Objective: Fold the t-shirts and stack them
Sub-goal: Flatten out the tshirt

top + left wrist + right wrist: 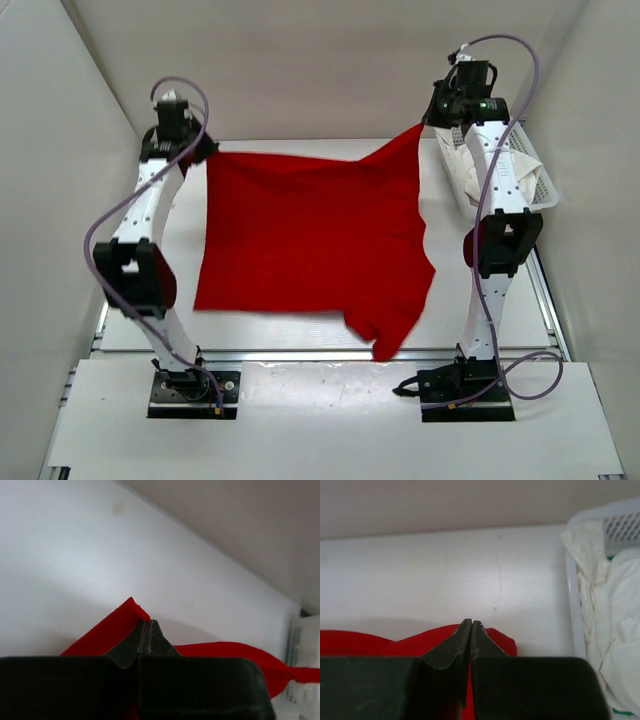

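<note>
While the left gripper (147,625) is clamping one far corner of the single red t-shirt (310,240) stretching over the table (270,330), the right gripper (471,625) is pinching the other corner beside one basket (540,185).

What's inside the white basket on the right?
Crumpled white cloth fills the basket; a green sliver peeks out beside it. Anything beneath the cloth is covered.

Plain bright red t-shirt (300,240); cream-white shirt (615,645) in white perforated basket (573,605); white table (420,575).
</note>
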`<state>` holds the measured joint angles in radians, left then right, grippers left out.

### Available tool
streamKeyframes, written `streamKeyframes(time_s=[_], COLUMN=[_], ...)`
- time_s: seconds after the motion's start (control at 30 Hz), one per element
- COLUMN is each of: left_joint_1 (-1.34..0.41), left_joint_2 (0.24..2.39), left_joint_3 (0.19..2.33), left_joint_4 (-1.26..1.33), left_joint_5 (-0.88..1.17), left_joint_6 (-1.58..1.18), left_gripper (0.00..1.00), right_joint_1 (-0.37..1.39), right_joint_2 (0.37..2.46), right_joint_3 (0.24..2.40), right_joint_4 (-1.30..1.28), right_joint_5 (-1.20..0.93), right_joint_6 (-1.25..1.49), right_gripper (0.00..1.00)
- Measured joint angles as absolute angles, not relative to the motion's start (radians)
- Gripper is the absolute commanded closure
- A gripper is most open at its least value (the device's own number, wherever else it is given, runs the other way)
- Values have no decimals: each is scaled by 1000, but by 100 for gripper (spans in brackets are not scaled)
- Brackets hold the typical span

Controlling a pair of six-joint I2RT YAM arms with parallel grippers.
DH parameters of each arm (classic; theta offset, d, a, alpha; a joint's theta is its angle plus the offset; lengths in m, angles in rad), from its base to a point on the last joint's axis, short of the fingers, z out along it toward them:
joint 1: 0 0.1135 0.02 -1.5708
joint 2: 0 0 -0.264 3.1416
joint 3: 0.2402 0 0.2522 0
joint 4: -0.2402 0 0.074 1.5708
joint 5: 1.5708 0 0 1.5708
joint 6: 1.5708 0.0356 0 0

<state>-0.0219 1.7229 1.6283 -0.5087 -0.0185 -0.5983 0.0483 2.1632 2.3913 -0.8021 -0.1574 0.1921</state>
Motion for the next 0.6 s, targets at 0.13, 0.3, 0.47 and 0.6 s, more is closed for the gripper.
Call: streamKeyframes(time_s=[0.13,0.3,0.47,0.6], left_joint_1=[-27,10,83,82], left_joint_2=[1914,1892,1731,1632], left_joint_3=[2022,2187,2050,1906], left_joint_4=[-572,-567,-513,-470], left_joint_5=[-10,31,31,22], left_joint_6=[-599,-624,-630,-620], left_gripper=[100,100,100,100], right_joint_1=[46,94,155,89], right_joint_2=[2123,1927,1707,1563], right_joint_3=[2464,2473,2392,2164], right_joint_4=[-703,-544,-432,-394], right_joint_5=[-165,-107,-99,-101], right_joint_6=[215,200,184,211], right_gripper=[100,100,100,100])
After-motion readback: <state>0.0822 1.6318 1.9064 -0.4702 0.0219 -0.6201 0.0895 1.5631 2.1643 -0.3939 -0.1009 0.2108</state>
